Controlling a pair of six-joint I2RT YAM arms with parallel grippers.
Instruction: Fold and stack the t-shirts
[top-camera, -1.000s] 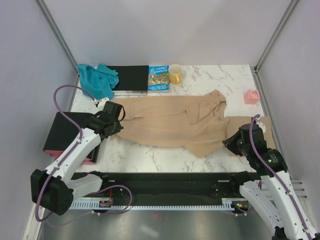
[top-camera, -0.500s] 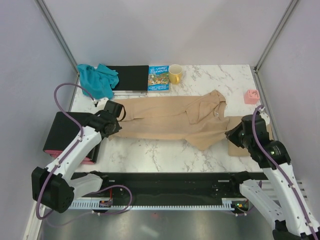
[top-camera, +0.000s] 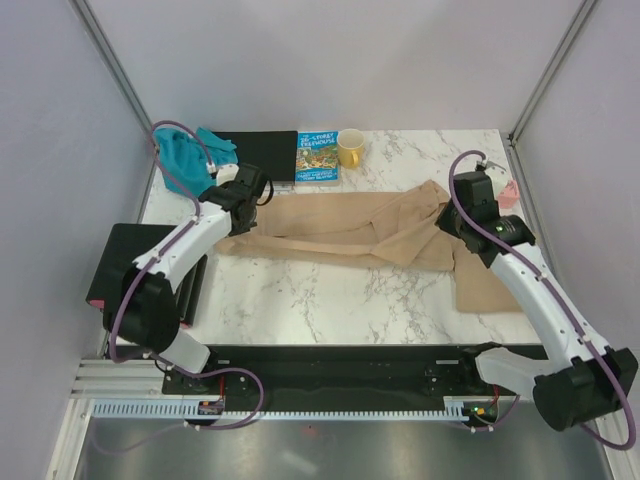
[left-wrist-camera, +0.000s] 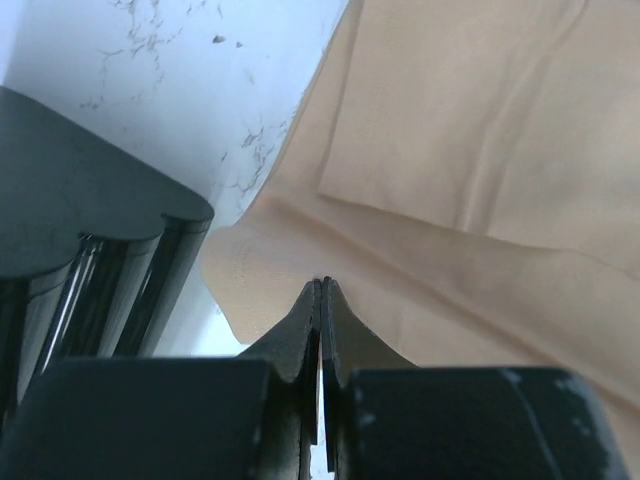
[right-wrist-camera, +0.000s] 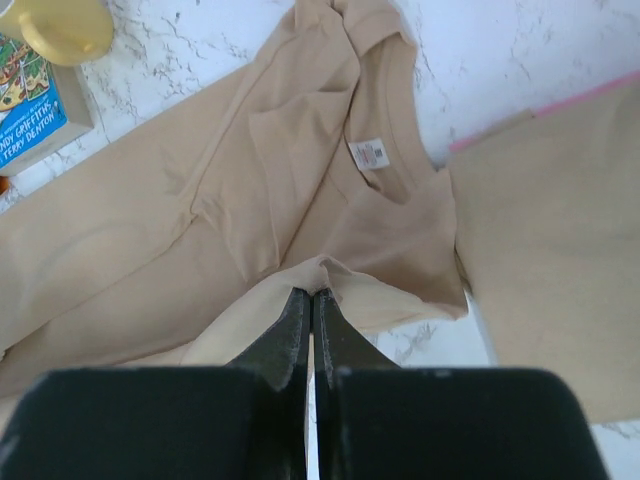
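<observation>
A tan t-shirt (top-camera: 330, 225) lies stretched left to right across the marble table as a narrow, doubled-over band. My left gripper (top-camera: 243, 200) is shut on its left end, and in the left wrist view the closed tips (left-wrist-camera: 322, 285) pinch the cloth's edge (left-wrist-camera: 480, 150). At the collar end my right gripper (top-camera: 452, 218) is also shut, with a fold of the shirt (right-wrist-camera: 200, 220) bunched at its tips (right-wrist-camera: 312, 292). A second tan shirt (top-camera: 490, 280) lies folded flat at the right. The teal garment (top-camera: 180, 160) is crumpled at the back left.
Along the back edge stand a black board (top-camera: 265, 153), a picture book (top-camera: 317, 157) and a yellow mug (top-camera: 350, 148). A black box (top-camera: 125, 265) sits on the table's left side. A pink thing (top-camera: 512, 190) peeks out behind the right arm.
Both grippers have travelled from the near side toward the back, carrying the shirt's near edge over itself. The shirt is now a narrower band.
</observation>
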